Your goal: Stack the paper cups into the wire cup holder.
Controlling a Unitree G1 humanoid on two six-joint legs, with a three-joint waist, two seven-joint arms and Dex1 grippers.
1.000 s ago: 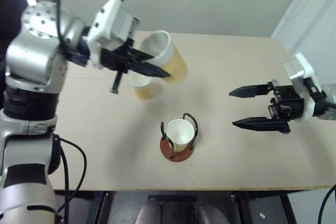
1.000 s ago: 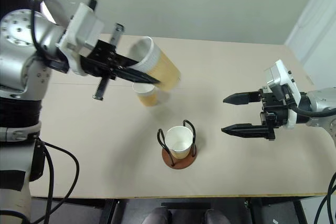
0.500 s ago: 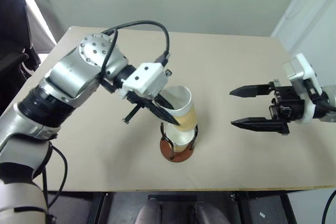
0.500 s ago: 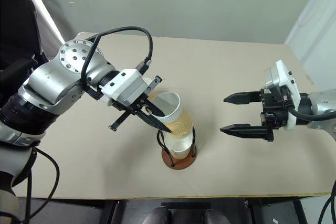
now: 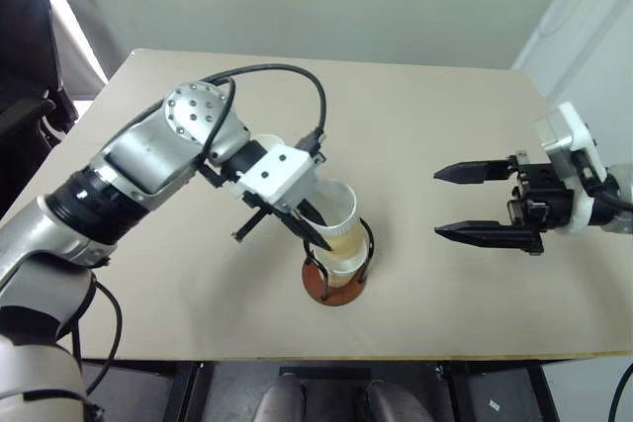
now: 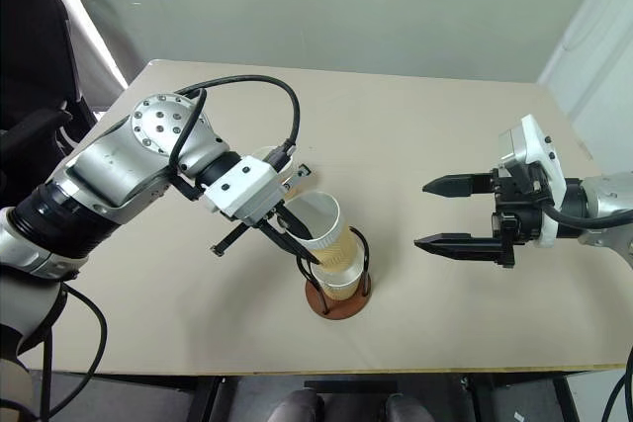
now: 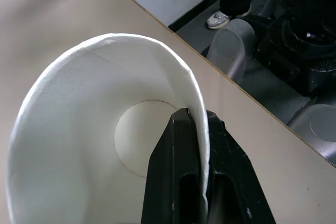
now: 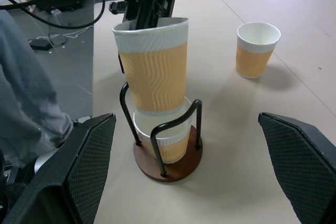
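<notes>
On the left of the head view, the left gripper [image 5: 315,227] is seen pinched tight on the rim of a paper cup [image 5: 334,216], one black finger inside the white wall and one outside, as the left wrist view confirms. That held cup is tilted and its bottom is set into the mouth of a second cup [image 8: 161,139] seated in the wire cup holder [image 5: 334,282], at lower centre of the frame. The black wire loops are seen rising around both cups from the reddish-brown disc. A third cup [image 8: 256,49] is caught upright on the table [image 5: 425,126], behind the left arm, apart from the holder. Over at the right edge, the right gripper [image 5: 475,203] is held above the table with its fingers spread wide and nothing between them.
</notes>
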